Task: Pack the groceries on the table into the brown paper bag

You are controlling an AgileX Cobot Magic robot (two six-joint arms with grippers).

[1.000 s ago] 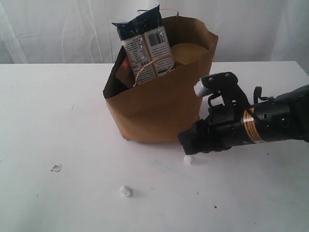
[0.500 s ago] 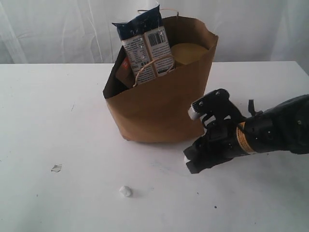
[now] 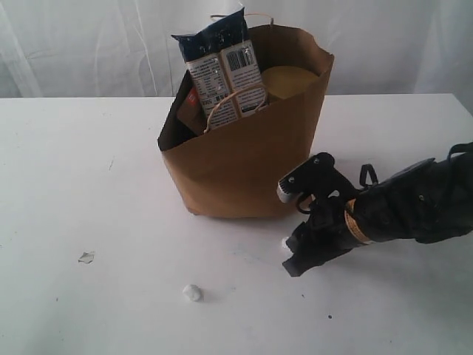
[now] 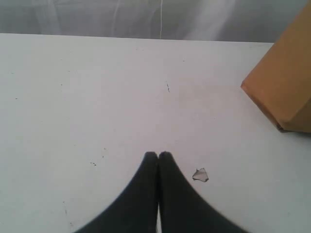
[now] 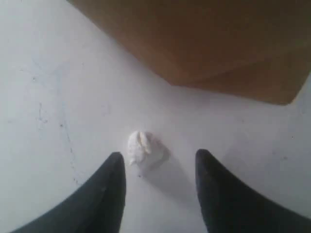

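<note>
The brown paper bag [image 3: 244, 170] stood upright in the middle of the tabletop [image 3: 89, 185]. A long blue-white packet [image 3: 218, 70] rose well above its rim, and a gold lid [image 3: 288, 80] showed just inside. No grocery lay outside the bag.

The right pincer [image 5: 159, 162] sat low beside the bag's near corner. Its jaws were partly apart and empty, straddling a crumpled white scrap [image 5: 140, 146] that was litter, not cargo. The left pincer [image 4: 158, 155] was closed tight on nothing above bare tabletop, with a second paper chip [image 4: 200, 174] just beside it and the bag well off.

The bag itself was probably light, thin and easily creased, but bottom-heavy with jars inside. Pinching one wall would likely crumple or tear it, so the base or the cord handle [image 3: 236, 103] looked safer. The packet seemed soft and crinkly and leaned on the handle. Its stiff sealed top end looked the best place to grip it if it needed seating lower.
</note>
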